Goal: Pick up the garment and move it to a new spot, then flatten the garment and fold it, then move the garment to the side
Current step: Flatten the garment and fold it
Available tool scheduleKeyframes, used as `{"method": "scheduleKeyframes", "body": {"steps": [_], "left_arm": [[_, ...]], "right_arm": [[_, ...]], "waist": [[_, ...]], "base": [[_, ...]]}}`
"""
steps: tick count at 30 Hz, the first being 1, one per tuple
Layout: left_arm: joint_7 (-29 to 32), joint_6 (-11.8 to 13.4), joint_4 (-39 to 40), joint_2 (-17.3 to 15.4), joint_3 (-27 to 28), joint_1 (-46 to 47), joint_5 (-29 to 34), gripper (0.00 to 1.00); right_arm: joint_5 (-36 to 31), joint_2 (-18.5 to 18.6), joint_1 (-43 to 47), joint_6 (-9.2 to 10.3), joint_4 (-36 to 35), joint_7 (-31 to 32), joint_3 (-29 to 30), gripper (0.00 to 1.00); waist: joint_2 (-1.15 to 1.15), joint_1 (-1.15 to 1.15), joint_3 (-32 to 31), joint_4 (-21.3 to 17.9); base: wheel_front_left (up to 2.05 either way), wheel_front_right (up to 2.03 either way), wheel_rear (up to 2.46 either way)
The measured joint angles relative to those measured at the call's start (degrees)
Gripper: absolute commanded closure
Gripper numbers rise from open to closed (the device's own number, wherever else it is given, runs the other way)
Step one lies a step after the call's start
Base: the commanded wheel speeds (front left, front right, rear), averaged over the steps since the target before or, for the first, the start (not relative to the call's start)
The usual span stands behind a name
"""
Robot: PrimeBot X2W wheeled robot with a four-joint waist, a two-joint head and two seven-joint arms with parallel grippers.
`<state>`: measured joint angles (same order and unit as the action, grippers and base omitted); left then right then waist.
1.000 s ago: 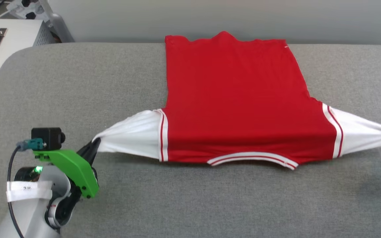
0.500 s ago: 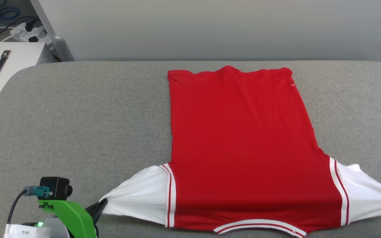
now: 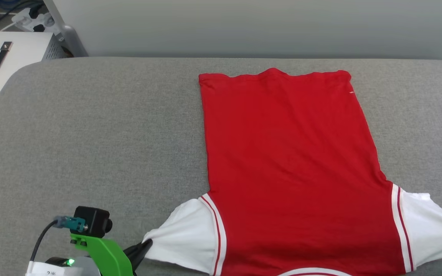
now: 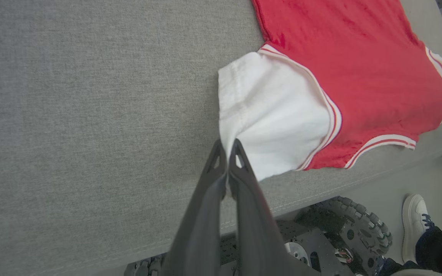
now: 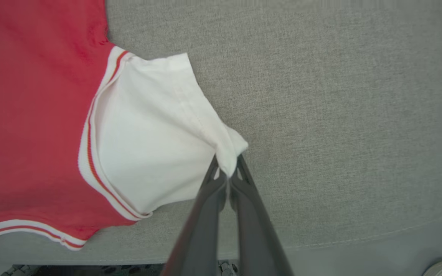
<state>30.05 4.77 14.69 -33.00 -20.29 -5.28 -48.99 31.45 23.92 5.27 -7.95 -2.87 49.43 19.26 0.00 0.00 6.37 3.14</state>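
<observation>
Dark fingers of the left hand [image 4: 227, 147] are pinched shut on the cuff corner of the left sleeve [image 4: 271, 119], with white cloth caught between the tips. We find the right hand [image 5: 226, 165] likewise closed on the tip of the right sleeve [image 5: 148, 138]. Between them the garment [image 3: 290, 161] lies on the grey fabric counter [image 3: 90, 134], plain red side up. Its collar trim [image 4: 382, 142] is toward the near edge and its hem [image 3: 274, 74] toward the far edge, and it sits right of centre in the head view. The body is flat and largely free of wrinkles. Both sleeves are drawn outward to points at the grips. No lettering shows, so we judge the front to be face down.

Assessment: the pick-up and relocation appear complete. Flattening looks nearly finished, pending release of the sleeves. No fold has been made. Folding and the final move to the side are outstanding.
</observation>
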Motion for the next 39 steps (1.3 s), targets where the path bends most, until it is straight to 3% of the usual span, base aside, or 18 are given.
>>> {"method": "scheduleKeyframes", "body": {"steps": [1, 10, 17, 26, 39], "left_arm": [[0.5, 0.0, 0.6, -0.2, -0.3, 0.0, 0.0, 1.00], [5.4, -0.1, 7.9, -1.9, -3.4, 1.4, 0.8, 1.00], [7.8, -0.5, 11.7, -2.8, -5.4, 4.7, 3.3, 1.00], [8.1, -2.1, 13.4, -0.9, -8.4, 8.1, 4.8, 1.00], [4.3, -5.0, 10.6, 2.7, -10.9, 10.7, 6.1, 1.00]], "right_arm": [[-0.6, 0.2, -0.1, 0.00, -0.7, 0.5, 0.1, 0.00], [1.5, 4.0, -10.7, 0.40, -6.6, 5.1, -1.3, 0.00], [3.3, 6.2, -26.6, 0.40, -5.8, 14.4, -4.4, 0.00], [-1.0, 9.1, -46.0, 0.40, 4.0, 24.9, -7.4, 0.00], [-11.3, 11.8, -65.6, 0.40, 18.3, 28.0, -13.5, 0.00]], "waist": [[0.00, 0.00, 0.5, 0.1], [0.00, 0.00, 6.6, 1.7], [0.00, 0.00, 13.1, 4.1], [0.00, 0.01, 20.3, 9.3], [0.00, 0.01, 28.6, 16.4]], "base": [[0.00, 0.00, 0.00], [0.00, 0.00, 0.00], [0.00, 0.00, 0.00], [0.00, 0.00, 0.00], [0.00, 0.00, 0.00]]}}
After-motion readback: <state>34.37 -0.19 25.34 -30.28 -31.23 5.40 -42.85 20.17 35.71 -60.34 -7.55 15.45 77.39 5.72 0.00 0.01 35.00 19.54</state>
